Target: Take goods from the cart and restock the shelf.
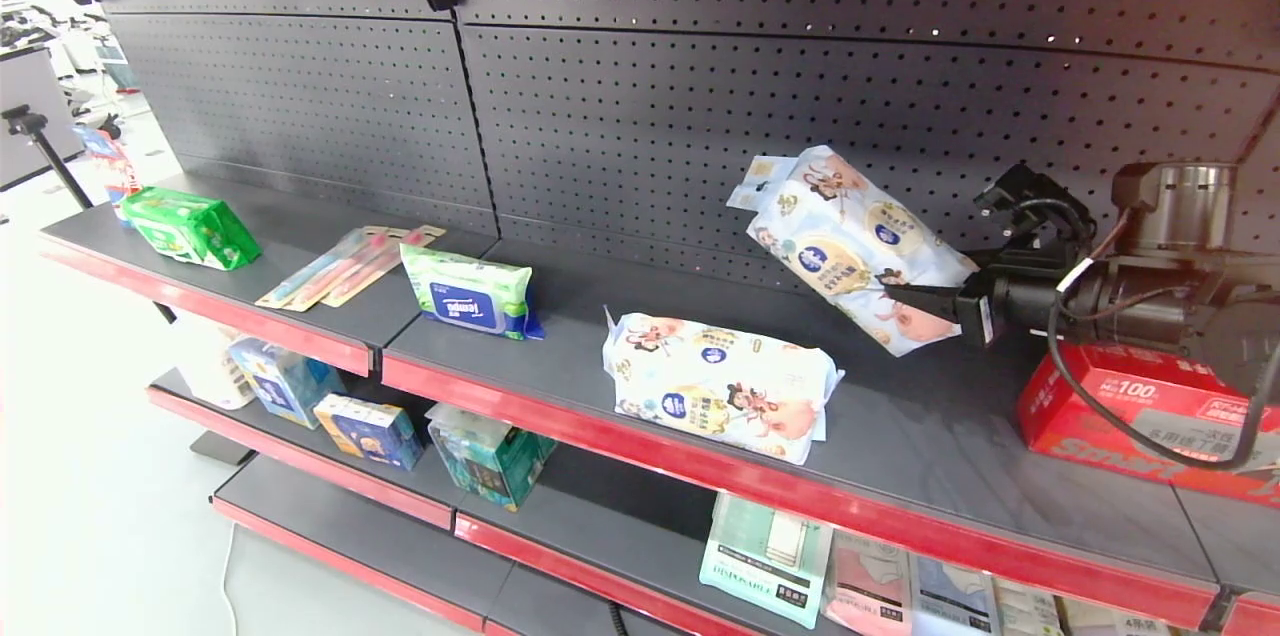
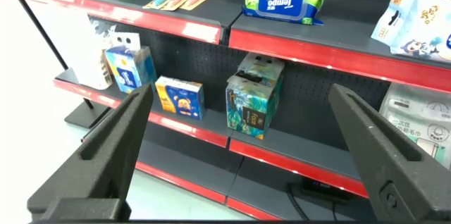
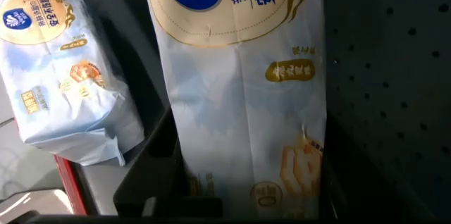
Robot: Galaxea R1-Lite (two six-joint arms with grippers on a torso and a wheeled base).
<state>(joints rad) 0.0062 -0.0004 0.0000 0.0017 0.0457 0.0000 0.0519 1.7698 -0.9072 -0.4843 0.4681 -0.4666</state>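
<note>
Black pegboard [image 1: 620, 116] backs the red-edged shelf [image 1: 900, 446] in front of you. Your right hand [image 1: 915, 301] is clamped on the lower end of a white-and-blue printed pack [image 1: 850, 236]. The pack hangs tilted above the shelf board, its upper end leaning toward the pegboard. You cannot tell whether it touches the pegboard. From the right wrist you see the same pack [image 3: 239, 111] running lengthwise out of the grip.

A matching second pack [image 1: 715, 381] lies flat near the shelf's front edge, toward your left of the held one and apart from it. The right wrist view also shows it [image 3: 63, 76]. A red box [image 1: 1130, 411] sits on the shelf under your right arm.

Farther to your left along the shelf stand a green-and-blue wipes pack [image 1: 470, 291], then a fan of toothbrush cards [image 1: 345, 266] lying flat. A bright green pack [image 1: 190, 228] sits near the shelf's end.

Your left hand [image 2: 241, 97] is spread wide apart and holds nothing. It faces the lower shelf [image 2: 211, 129], where a blue box [image 2: 129, 69], an orange-and-blue box [image 2: 180, 97] and a teal box [image 2: 254, 97] stand in a row.
</note>
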